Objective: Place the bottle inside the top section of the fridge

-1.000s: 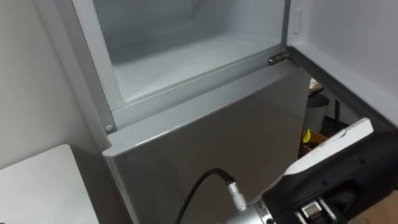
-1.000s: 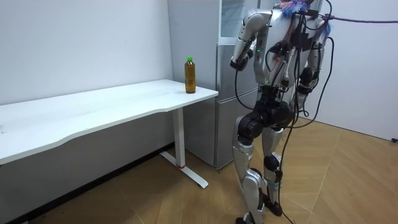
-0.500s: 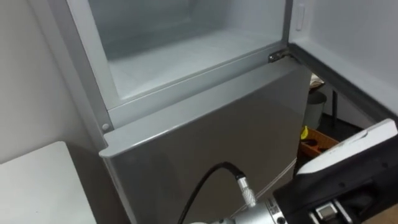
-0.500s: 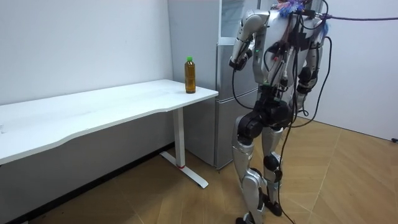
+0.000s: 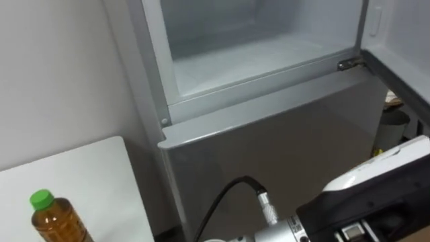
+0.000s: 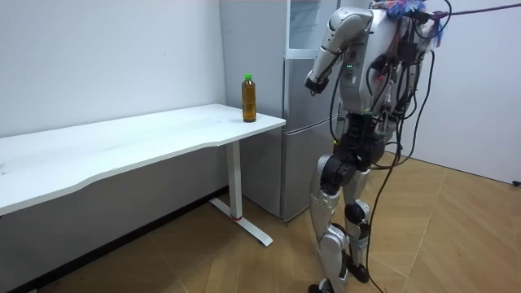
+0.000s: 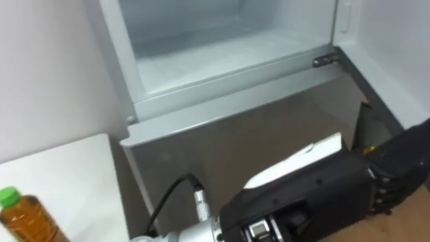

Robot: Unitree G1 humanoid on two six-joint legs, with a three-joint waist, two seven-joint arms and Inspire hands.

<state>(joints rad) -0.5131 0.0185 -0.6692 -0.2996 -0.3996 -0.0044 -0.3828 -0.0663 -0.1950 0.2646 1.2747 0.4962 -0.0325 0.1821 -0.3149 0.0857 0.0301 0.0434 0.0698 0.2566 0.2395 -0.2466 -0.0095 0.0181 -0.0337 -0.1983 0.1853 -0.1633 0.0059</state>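
On my head feed the bottle [image 5: 48, 220] sits in the lower left corner of the frame. I can see its green cap and the top of its amber body. It stands upright on the white surface [image 5: 101, 175], well apart from either hand. In the room view it is near the end of the surface closest to the fridge [image 6: 303, 122].

I have the robot standing right in front of the fridge on the wooden floor [image 6: 456, 244], just past that end of the surface. The upper compartment [image 5: 255, 47] fills the top of the frame. It is open, and its pale interior has nothing on the floor that I can make out. Its door [image 5: 403, 33] is swung out along the upper right edge. The grey lower door [image 5: 269, 148] below it is closed.

The left hand [image 7: 316, 191] lies across the bottom of the frame, back upward, coming in from the lower middle and reaching toward the lower right. Its fingers [image 7: 388, 191] droop loosely bent near the right edge with nothing between them. The hand is in front of the lower door and I cannot tell whether it touches it.
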